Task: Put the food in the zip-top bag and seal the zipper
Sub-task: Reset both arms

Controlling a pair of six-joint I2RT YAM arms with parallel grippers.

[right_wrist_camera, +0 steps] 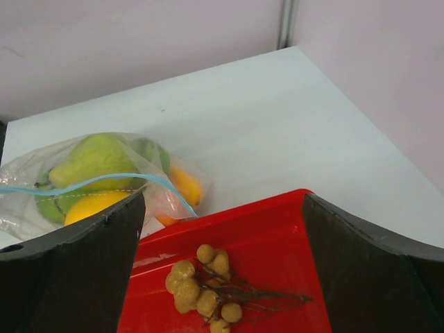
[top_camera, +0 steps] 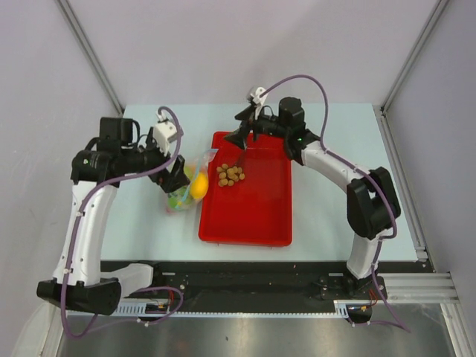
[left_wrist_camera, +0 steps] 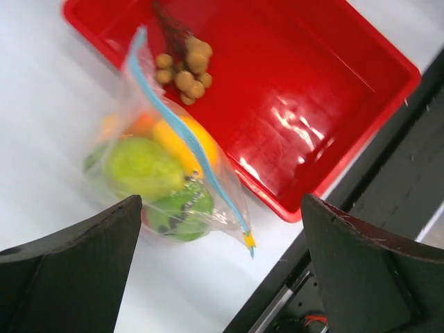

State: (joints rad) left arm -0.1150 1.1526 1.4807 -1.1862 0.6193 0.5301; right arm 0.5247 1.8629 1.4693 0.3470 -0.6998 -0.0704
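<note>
The clear zip-top bag (top_camera: 187, 190) lies on the table against the red tray's left rim. It holds food: a yellow lemon (top_camera: 198, 186), a green mango (left_wrist_camera: 142, 166) and a green round fruit (left_wrist_camera: 182, 208). Its light-blue zipper (left_wrist_camera: 189, 142) runs across the bag and ends in a yellow tab (left_wrist_camera: 248, 241). A cluster of small brown nuts (top_camera: 230, 175) on dark twigs lies in the tray. My left gripper (top_camera: 177, 177) hangs open high above the bag and holds nothing. My right gripper (top_camera: 242, 137) is open above the tray's far end, with the nuts (right_wrist_camera: 201, 284) below it.
The red tray (top_camera: 253, 216) takes up the table's middle and holds only the nuts. The table's black front edge (left_wrist_camera: 361, 208) runs close beside the tray. Grey walls and metal frame posts (top_camera: 89, 52) enclose the table at the back and sides.
</note>
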